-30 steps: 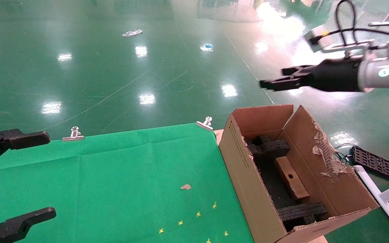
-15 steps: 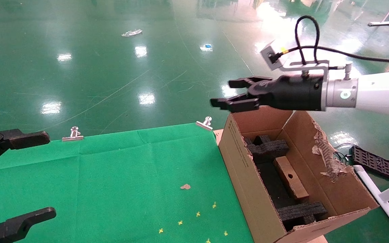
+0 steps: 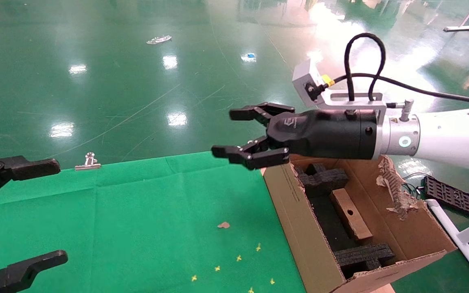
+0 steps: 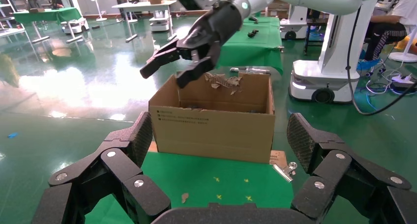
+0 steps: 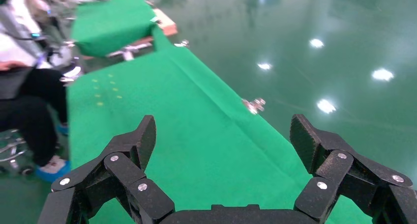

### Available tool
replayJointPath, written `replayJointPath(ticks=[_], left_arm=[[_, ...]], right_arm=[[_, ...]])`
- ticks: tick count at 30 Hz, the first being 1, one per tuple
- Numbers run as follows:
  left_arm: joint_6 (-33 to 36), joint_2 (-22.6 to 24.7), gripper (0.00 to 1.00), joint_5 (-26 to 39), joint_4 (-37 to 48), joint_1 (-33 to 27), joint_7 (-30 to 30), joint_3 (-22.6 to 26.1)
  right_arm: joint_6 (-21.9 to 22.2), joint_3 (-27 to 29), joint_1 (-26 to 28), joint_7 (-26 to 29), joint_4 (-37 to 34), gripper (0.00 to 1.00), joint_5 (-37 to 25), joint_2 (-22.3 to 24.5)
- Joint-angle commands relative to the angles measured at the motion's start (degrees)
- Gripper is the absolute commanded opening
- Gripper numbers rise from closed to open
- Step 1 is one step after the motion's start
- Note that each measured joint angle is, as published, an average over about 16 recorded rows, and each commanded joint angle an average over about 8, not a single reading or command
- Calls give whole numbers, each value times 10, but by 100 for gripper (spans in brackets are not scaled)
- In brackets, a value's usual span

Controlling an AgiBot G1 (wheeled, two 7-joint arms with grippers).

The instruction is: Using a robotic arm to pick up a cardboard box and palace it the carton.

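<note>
The small cardboard box (image 3: 350,213) with a round hole lies inside the carton (image 3: 295,211), between black foam pieces (image 3: 326,179). The carton stands at the green table's right edge, with a torn flap on its right side. It also shows in the left wrist view (image 4: 211,128). The white robotic arm (image 3: 454,138) reaches in from the right. My right gripper (image 3: 228,133) is open and empty. It hangs above the carton's far left corner and the table's far edge, and shows in the left wrist view (image 4: 163,77). My left gripper (image 3: 55,211) is open and empty at the table's left.
The green cloth table (image 3: 136,211) has a metal clip (image 3: 89,162) on its far edge, a brown scrap (image 3: 224,225) and small yellow marks (image 3: 238,258). A black tray (image 3: 452,195) and a white frame (image 3: 462,240) lie right of the carton. Another robot base (image 4: 319,81) stands behind it.
My right arm has swung left and slightly higher, from the far right past the carton to above its far left corner. Its gripper has stayed open. The left arm has not moved.
</note>
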Motion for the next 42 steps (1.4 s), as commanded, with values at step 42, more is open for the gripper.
replayJointPath(ticks=[42], left_arm=[[-1,0,100,-1,0,0,0,1]], right_arm=[[-68,224,-203,-31,227,100,58,11]])
